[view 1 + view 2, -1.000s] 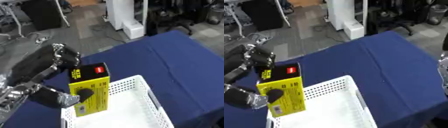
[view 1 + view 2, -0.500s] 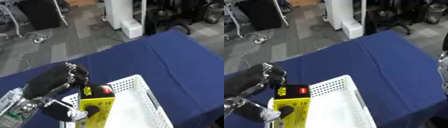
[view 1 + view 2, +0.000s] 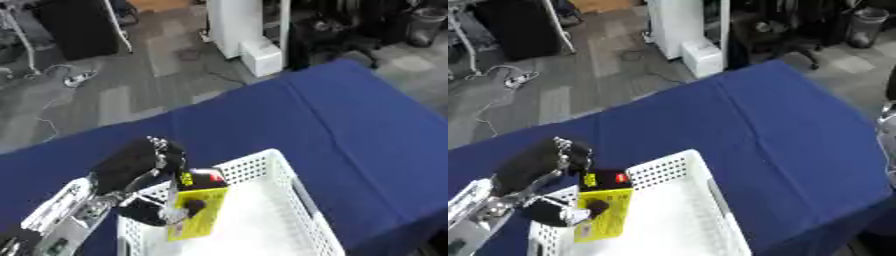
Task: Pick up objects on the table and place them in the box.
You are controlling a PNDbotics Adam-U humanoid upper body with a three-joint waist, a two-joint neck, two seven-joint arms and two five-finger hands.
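Below me, a table covered in smooth blue cloth fills most of the view and runs askew, its far corner pointing at the grey floor. Toward the near edge sits a white plastic box, rectangular, its walls a lattice of small holes and its floor plain white.

From the lower left I have my left arm coming in, silver-jointed at the forearm and black above, angled up toward the box's left wall. My left hand is curled round a yellow carton: the black fingers wrap over its top and back while the thumb presses on its yellow front face. The carton is a flat, upright cardboard pack with a black top panel carrying a red patch, and it hangs tilted just inside the box's left wall, its lower end down in the box; whether it touches the floor I cannot tell.

At the right edge, a sliver of my right arm shows beside the table; its hand I cannot make out.
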